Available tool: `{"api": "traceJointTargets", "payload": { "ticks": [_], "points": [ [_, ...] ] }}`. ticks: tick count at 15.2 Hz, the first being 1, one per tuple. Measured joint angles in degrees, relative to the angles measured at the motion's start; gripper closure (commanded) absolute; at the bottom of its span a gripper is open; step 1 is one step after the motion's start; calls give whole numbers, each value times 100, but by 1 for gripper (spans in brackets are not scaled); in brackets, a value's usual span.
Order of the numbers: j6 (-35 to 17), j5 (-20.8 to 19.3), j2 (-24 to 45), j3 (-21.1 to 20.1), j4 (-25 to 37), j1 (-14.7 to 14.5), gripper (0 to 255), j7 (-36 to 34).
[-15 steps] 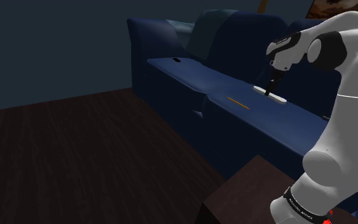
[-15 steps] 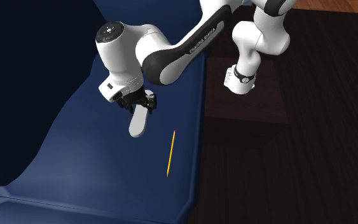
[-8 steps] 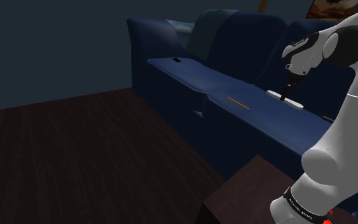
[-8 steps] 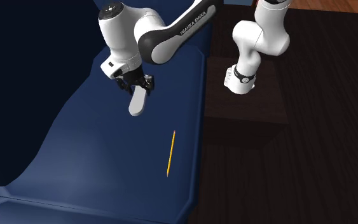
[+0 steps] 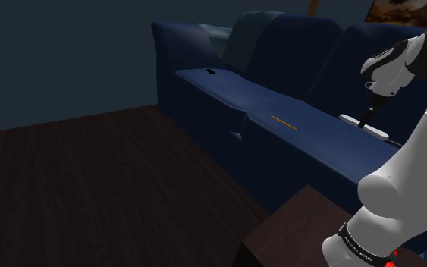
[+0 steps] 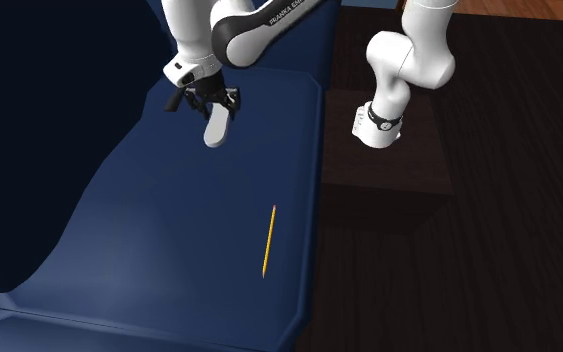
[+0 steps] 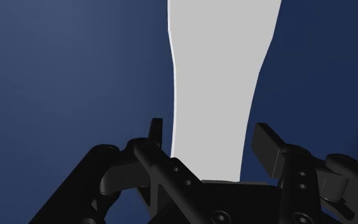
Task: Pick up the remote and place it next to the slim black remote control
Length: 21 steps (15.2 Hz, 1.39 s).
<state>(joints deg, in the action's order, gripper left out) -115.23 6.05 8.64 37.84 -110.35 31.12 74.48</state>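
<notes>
Jaws tight around grey remote (image 7: 215,76)

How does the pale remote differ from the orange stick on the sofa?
The pale remote is broad and whitish; the orange stick is thin. The remote is clasped by the gripper; the stick lies free. Both are elongated, over the blue sofa seat.
</notes>
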Motion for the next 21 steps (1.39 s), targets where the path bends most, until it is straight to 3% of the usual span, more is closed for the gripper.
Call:
{"api": "traceJointTargets", "payload": {
  "ticks": [11, 21],
  "points": [
    [-59, 1, -38, 608, -145, 843, 255, 1459],
    [197, 502, 616, 985, 505, 1909, 255, 3023]
  ]
}}
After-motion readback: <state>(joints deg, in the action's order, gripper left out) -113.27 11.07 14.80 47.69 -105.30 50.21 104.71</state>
